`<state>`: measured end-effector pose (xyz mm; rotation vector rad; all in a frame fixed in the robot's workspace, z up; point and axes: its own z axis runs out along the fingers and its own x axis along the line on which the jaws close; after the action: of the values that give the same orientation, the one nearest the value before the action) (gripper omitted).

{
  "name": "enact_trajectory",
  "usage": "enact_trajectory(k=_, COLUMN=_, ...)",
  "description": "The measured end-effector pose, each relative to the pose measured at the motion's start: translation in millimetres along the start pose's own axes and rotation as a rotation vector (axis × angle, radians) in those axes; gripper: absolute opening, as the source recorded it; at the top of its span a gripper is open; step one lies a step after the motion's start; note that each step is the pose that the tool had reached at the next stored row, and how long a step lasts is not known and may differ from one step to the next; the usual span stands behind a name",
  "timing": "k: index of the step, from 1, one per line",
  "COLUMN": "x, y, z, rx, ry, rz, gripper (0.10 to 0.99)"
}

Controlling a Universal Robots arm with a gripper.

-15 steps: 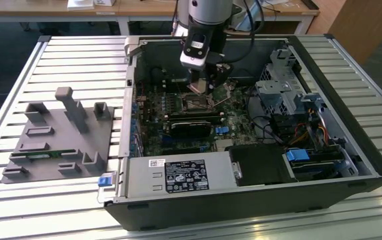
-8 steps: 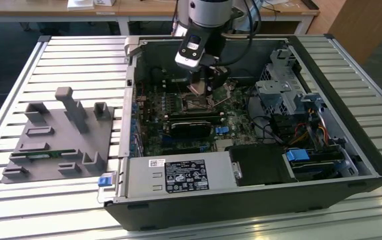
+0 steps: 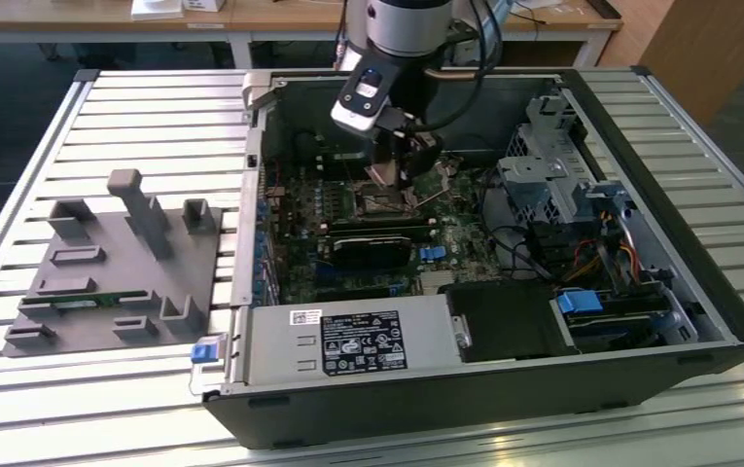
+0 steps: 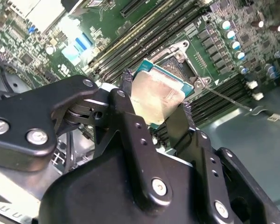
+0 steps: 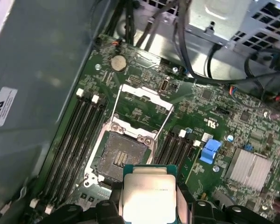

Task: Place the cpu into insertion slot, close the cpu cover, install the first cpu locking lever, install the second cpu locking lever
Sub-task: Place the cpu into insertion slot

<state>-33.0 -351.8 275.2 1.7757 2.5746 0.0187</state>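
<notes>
The end effector is clamped on the cpu: in the second wrist view its two black fingers press against opposite edges of the chip, which sits between their tips. The cpu is square, so it has no long axis. Its dull silvery metal top faces up, away from the motherboard, and a green edge shows around it. In the first wrist view the chip overlaps one edge of the insertion slot, whose dark centre is mostly uncovered. Whether it touches the slot cannot be told. The cpu cover is swung open on the far side of the slot from the chip. In the exterior view the arm reaches down into the open computer case, which lies on a slatted metal worktop.
</notes>
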Motion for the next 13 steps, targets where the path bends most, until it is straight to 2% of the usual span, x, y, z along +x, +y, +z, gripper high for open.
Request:
enact_trajectory(k=7, x=0.2, y=-0.5, z=5.0, rx=0.0, ry=-0.0015, rz=0.083, gripper=0.537)
enact_trajectory(k=13, x=0.2, y=-0.6, z=11.8, rx=0.0, ry=-0.0019, rz=0.101, gripper=0.537)
